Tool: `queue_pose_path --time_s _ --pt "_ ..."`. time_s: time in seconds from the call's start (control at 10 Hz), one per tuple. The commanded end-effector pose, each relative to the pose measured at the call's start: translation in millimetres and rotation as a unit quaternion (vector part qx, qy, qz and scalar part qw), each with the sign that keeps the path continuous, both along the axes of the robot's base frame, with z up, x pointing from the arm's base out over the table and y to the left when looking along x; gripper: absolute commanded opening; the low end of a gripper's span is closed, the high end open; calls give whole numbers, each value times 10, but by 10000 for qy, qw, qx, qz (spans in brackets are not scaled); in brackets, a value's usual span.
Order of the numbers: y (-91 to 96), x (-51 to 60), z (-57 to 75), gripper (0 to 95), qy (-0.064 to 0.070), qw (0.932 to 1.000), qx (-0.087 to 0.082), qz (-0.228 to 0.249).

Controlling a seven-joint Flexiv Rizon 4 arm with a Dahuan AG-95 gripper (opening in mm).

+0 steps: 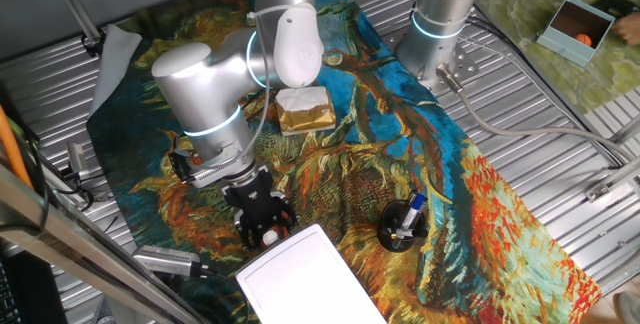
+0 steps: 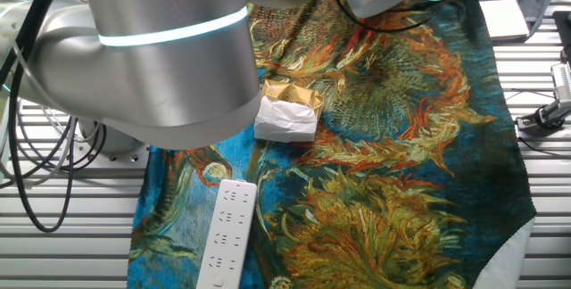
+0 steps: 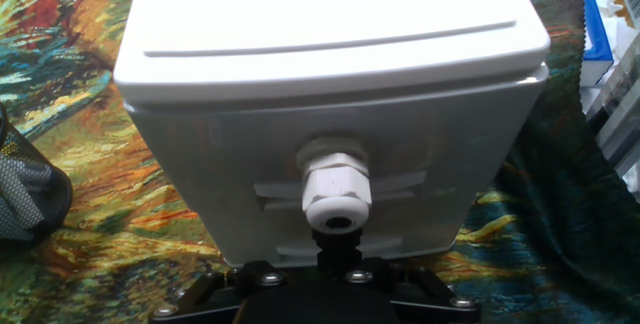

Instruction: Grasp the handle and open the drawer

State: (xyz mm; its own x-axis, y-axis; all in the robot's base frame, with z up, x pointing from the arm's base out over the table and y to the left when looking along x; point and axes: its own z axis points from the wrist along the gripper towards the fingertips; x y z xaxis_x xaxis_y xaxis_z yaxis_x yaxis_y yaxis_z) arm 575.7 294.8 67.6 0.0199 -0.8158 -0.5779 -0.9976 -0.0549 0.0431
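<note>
Handle [image 3: 337,197], a ribbed white round knob, fronts the tool [image 3: 335,264]; grip unclear.

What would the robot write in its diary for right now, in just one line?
stage: reaching handle | tool: at drawer front, lined up with handle | grip: cannot tell | drawer: looks shut

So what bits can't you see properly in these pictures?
- Gripper fingers: cut off by the bottom edge in the hand view, so open or shut is unclear.
- Handle: out of sight in one fixed view.
- Drawer: cut off by the bottom edge in one fixed view, and out of the other, where the arm fills a corner.
</note>
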Motion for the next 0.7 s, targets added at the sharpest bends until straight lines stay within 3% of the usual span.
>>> queue_pose_path --time_s 0.1,0.7 --pt "4 0 -2 570 -6 10000 7 -3" --pt "18 -7 24 570 -2 10000 -2 3"
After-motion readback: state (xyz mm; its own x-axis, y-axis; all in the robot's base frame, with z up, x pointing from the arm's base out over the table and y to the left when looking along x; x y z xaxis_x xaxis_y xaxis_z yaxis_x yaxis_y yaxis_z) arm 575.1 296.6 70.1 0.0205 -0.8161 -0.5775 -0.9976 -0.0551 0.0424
